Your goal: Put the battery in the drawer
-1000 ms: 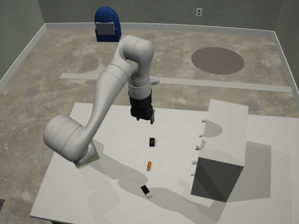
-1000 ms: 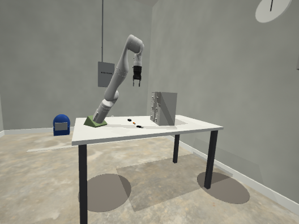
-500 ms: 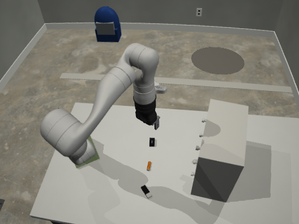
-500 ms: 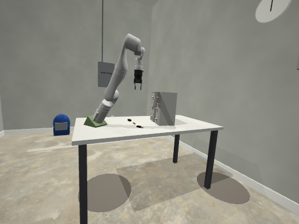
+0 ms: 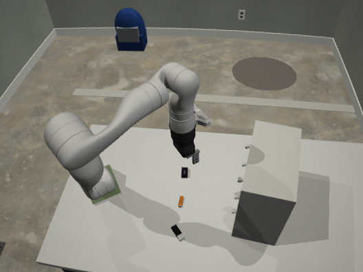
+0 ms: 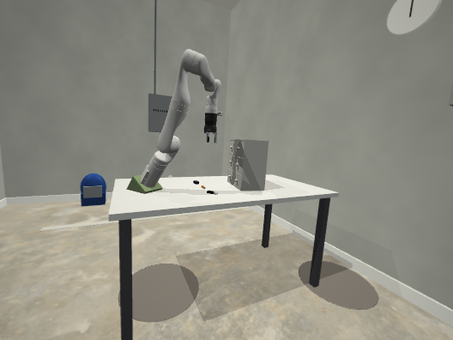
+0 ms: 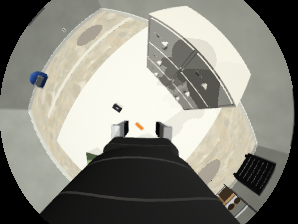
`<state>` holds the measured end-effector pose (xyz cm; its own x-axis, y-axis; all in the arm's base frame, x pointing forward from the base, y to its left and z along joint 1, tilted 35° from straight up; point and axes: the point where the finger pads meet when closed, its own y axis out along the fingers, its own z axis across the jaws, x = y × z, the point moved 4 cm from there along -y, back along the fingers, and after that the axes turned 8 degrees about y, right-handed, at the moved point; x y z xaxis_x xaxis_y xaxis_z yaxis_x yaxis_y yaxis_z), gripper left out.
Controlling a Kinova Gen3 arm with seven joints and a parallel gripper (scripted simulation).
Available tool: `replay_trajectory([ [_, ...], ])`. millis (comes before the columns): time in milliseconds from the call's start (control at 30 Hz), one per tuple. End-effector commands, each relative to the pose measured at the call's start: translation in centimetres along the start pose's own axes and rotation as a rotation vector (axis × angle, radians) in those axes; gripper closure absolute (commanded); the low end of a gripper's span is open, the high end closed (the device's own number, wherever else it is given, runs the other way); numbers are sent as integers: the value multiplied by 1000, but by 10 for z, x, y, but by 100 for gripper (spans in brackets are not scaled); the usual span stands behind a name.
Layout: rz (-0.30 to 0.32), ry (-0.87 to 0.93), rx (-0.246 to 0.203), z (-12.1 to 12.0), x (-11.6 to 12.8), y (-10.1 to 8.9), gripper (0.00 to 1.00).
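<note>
The small pale chest [image 5: 271,178] stands at the table's right, its knobbed front facing left; every drawer looks pushed in and the letters are too small to read. It also shows in the wrist view [image 7: 189,70]. Three small things lie in a row left of it: a black block with a white mark [image 5: 185,172], an orange cylinder [image 5: 181,201], and a black block with a pale end [image 5: 177,232]. I cannot tell which black block is the nine-volt battery. My gripper [image 5: 192,157] is open and empty, pointing down, well above the table, roughly over the orange cylinder.
The arm's green base wedge [image 5: 106,189] sits at the table's left. A blue object [image 5: 130,30] stands on the floor by the far wall. The table's front edge lies just beyond the black block with the pale end.
</note>
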<state>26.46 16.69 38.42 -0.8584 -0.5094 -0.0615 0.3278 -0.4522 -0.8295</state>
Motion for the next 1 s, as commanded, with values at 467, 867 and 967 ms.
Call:
replay_trajectory([
  [467,-13,431,29,15,-26,48,0],
  [867,-10,656,30,20,-40,72,0],
  [967,-9,706,30,21,-43,77,0],
])
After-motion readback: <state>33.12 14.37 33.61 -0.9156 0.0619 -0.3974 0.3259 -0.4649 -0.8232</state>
